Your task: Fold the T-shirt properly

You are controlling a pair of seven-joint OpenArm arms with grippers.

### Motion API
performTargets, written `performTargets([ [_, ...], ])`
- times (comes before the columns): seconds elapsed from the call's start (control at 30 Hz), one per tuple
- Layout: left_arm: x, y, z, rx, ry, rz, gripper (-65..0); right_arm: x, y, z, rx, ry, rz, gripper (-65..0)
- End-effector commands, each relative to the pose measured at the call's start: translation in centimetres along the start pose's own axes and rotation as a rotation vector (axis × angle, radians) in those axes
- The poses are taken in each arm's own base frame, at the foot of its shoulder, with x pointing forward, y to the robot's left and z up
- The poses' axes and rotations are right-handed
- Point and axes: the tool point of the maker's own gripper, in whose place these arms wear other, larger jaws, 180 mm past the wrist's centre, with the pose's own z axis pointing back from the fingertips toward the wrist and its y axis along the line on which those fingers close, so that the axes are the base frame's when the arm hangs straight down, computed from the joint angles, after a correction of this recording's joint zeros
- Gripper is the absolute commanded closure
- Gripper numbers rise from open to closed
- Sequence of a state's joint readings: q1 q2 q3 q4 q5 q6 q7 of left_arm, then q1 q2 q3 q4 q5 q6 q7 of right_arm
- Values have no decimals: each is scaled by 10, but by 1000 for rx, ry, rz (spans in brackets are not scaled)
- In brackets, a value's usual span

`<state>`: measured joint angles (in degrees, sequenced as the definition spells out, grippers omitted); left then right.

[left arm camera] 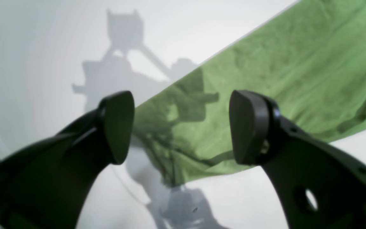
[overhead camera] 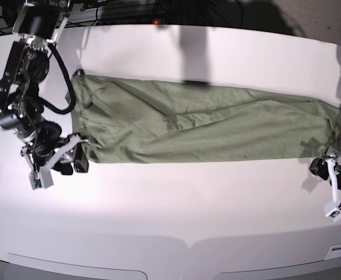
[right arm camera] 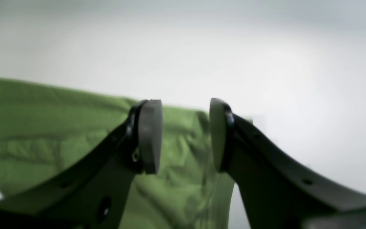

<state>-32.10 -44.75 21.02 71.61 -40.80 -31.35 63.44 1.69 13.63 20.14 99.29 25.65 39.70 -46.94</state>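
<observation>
T-shirt [overhead camera: 205,128] cloth lies right ahead of both my tools: a long green band across the white table [overhead camera: 176,204], already doubled lengthwise by the look of it, with one short end at each arm. Nearest in my left wrist view, my left gripper [left arm camera: 181,127] hangs with its jaws wide apart and nothing between them, a rumpled corner of the cloth just beyond the pads. In the right wrist view, my right gripper [right arm camera: 185,136] stands about half open, also empty, with the other end's edge lying past it. Farther off, the middle of the band is wrinkled but flat. I judge the step to be taking the short ends for a crosswise fold. Next, each tool needs to drop onto its corner and pinch all layers before lifting.
</observation>
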Motion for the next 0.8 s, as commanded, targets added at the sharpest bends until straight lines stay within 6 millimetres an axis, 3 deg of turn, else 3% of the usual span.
performTargets([
  [0.0,11,19,17,46,-35,2,-455,15,4,5,11,-57,20,-252],
  [0.13,7,31,23,88,-12,25,-455,-2,18,20,17,-29,46,-252],
  [0.37,0,52,27,202,23,29,-455,2,47,54,19,-37,152,-252],
  [0.5,-24,78,36,286,92,33,-455,5,74,74,75,-34,180,-252],
  [0.63,-51,95,43,312,160,79,-455,5,86,89,71,-35,224,-252],
  [0.77,-60,83,34,178,130,173,-455,-1,94,91,87,-42,191,-252],
])
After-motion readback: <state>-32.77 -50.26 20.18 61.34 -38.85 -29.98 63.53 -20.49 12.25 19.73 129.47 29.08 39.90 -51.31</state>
